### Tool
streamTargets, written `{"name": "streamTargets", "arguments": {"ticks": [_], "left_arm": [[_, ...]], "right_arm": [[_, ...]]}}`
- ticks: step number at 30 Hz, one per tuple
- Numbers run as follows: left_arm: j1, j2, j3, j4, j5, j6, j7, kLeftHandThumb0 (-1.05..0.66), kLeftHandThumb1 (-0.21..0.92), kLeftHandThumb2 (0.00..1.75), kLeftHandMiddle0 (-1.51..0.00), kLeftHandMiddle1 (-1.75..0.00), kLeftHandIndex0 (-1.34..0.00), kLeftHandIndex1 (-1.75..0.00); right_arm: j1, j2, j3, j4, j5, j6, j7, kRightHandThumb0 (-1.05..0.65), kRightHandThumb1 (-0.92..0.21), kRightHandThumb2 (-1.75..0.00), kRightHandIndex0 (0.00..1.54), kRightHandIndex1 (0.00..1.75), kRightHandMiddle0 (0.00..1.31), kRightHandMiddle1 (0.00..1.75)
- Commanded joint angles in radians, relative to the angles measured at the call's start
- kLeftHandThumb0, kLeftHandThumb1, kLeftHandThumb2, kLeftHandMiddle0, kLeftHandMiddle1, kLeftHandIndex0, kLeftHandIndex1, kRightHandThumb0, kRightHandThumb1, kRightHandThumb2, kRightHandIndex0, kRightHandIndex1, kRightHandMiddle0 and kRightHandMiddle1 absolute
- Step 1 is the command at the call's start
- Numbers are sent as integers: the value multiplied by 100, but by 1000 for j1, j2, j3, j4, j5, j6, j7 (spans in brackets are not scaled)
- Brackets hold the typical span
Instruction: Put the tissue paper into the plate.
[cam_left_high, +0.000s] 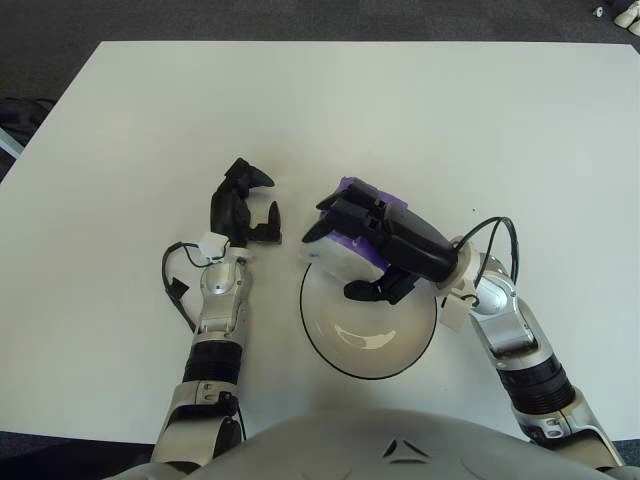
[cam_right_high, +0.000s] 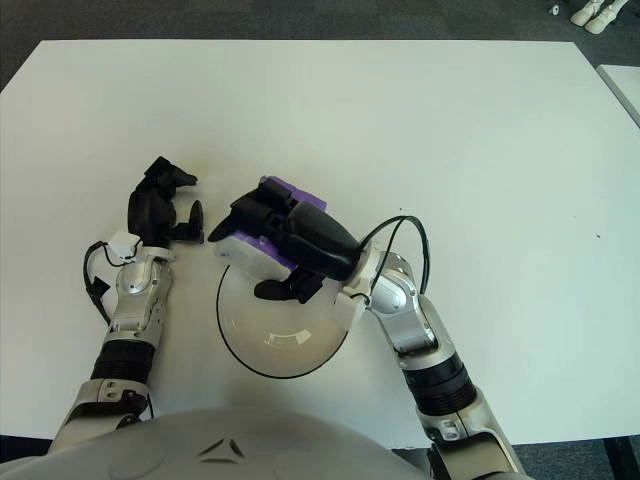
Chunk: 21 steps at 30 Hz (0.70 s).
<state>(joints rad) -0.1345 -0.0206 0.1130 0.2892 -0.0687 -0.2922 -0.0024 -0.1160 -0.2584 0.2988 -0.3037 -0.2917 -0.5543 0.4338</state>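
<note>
Gripping the purple-and-white tissue paper pack (cam_left_high: 352, 243), the right hand (cam_left_high: 385, 245) is showing in the left eye view over the far rim of the plate (cam_left_high: 320, 338). Its dark fingers (cam_left_high: 340, 210) are wrapping over the top of the pack, and the thumb (cam_left_high: 368, 289) is curling beneath it, over the plate's inside. The pack is tilting, with its white end pointing left past the plate's far-left edge and its purple end toward the far side. The plate, white with a dark rim, is sitting on the white table (cam_left_high: 480, 130) near the robot's body. To the left, well apart from the plate, the left hand (cam_left_high: 243, 210) is showing with its fingers loosely curled and holding nothing.

Turning to the right eye view, the right hand (cam_right_high: 295, 238) is again clasping the tissue paper pack (cam_right_high: 255, 245) above the far-left part of the plate (cam_right_high: 232, 338), with the forearm running down to the right. The left hand (cam_right_high: 162, 208) is sitting just left of the pack, apart from it, fingers relaxed.
</note>
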Motion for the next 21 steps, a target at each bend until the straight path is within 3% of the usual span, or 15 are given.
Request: {"name": "streamTargets", "arguments": {"ticks": [1, 10, 15, 21], "left_arm": [[82, -4, 1, 82, 3, 25, 4, -1, -6, 172, -89, -175, -71, -165], [82, -3, -2, 78, 6, 18, 1, -1, -1, 169, -83, -175, -66, -171], [81, -1, -5, 70, 12, 53, 10, -1, 1, 168, -81, -175, -65, -173], [74, -7, 0, 74, 1, 65, 10, -1, 0, 168, -81, -175, -66, -173]], "right_arm": [[1, 4, 13, 5, 62, -13, -8, -92, -91, -86, 0, 5, 0, 6], [31, 11, 41, -25, 149, 59, 1, -104, -92, -88, 0, 0, 0, 0], [34, 12, 48, -51, 212, 100, 13, -105, -92, -84, 0, 0, 0, 0], [41, -37, 43, -188, 383, 333, 86, -105, -92, -72, 0, 0, 0, 0]]}}
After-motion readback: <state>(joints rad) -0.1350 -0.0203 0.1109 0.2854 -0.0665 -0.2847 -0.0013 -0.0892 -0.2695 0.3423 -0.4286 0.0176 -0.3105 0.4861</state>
